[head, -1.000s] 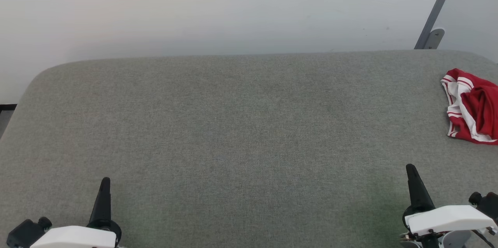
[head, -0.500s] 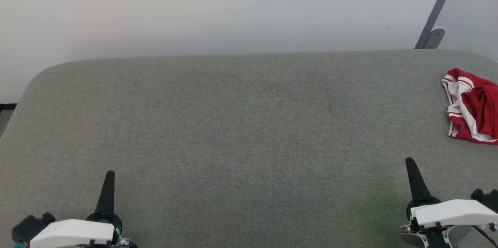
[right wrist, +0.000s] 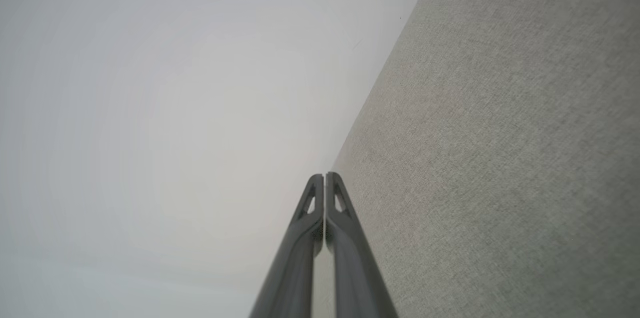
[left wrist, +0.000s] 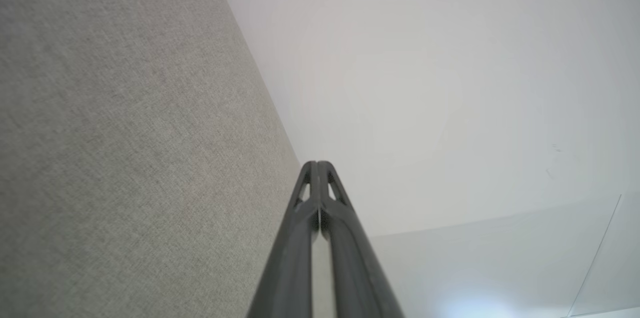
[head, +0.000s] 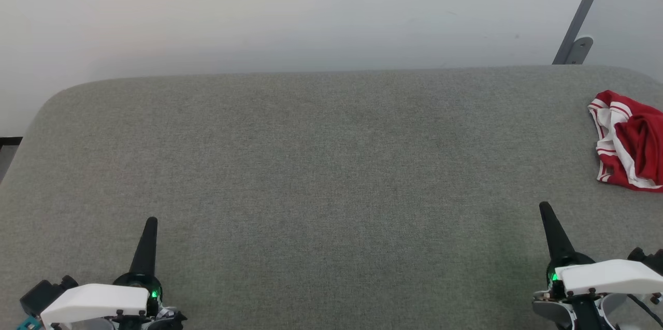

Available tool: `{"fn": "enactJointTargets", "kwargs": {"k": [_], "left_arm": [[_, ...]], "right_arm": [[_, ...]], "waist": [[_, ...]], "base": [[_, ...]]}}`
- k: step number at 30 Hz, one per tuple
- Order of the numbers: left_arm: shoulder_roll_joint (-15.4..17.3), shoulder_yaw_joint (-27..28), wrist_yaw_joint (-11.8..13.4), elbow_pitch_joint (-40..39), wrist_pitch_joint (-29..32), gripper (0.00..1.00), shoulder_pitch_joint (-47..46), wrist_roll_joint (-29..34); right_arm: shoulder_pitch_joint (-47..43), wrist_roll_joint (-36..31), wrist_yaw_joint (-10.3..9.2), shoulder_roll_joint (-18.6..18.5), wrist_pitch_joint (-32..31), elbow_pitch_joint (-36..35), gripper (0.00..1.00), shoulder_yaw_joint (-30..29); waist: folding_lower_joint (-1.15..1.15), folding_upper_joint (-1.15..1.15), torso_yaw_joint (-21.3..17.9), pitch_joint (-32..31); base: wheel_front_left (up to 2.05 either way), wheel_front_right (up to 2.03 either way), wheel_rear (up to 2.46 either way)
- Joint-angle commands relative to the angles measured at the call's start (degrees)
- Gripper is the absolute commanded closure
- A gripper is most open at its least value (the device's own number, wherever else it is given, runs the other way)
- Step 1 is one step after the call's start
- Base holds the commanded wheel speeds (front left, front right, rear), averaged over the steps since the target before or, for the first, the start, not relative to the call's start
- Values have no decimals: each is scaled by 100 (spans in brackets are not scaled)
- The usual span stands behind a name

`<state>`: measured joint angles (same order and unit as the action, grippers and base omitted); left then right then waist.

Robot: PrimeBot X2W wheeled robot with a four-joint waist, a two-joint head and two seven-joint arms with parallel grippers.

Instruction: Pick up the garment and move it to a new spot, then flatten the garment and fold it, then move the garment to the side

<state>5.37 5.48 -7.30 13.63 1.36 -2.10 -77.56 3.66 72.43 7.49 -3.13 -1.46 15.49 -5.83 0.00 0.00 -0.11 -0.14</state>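
While both arms are kept low at the near edge of the head view, the garment (head: 629, 141) is spotted at three o'clock. It is bunched into a red-and-white heap on the grey fabric surface (head: 331, 164) and cut off by the frame's edge. Red cloth is seen crumpled, with white panels and striped trim turned toward nine o'clock.

At seven o'clock the left gripper (head: 150, 222) is found, its two dark fingers pressed together into a single spike aimed at twelve, and nothing is caught between them. A green light is lit at its base, beside the white housing (head: 96, 299).

At five o'clock the right gripper (head: 545, 208) is placed, likewise drawn fully closed and empty, its tip leaned slightly toward eleven. The garment is set well apart from it, at roughly two o'clock from that tip, and no contact is made.

Over in the left wrist view, the fingers (left wrist: 295, 248) are shown meeting tip to tip as they rise from six o'clock. The grey surface is spread over the nine o'clock side and the pale wall (left wrist: 425, 83) over the three o'clock side. In the right wrist view the layout is mirrored, and the jaws are seen shut, pad against pad.

At one o'clock in the head view, a grey metal strut (head: 582, 9) is seen slanted against the wall.
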Motion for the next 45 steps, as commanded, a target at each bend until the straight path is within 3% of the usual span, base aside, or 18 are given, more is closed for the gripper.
{"fn": "enactJointTargets", "kwargs": {"k": [1, 45], "left_arm": [[-2, 32, -22, -27, 32, 100, -100, -74], [-258, 122, -33, 41, 542, 100, -459, -1486]], "right_arm": [[96, 116, 1, 12, -28, -52, 100, -16], [291, 2012, 0, 30, -530, -165, 100, -78]], "waist": [[0, 0, 0, 1], [0, 0, 11, 31]], "base": [[0, 0, 0], [0, 0, 0]]}}
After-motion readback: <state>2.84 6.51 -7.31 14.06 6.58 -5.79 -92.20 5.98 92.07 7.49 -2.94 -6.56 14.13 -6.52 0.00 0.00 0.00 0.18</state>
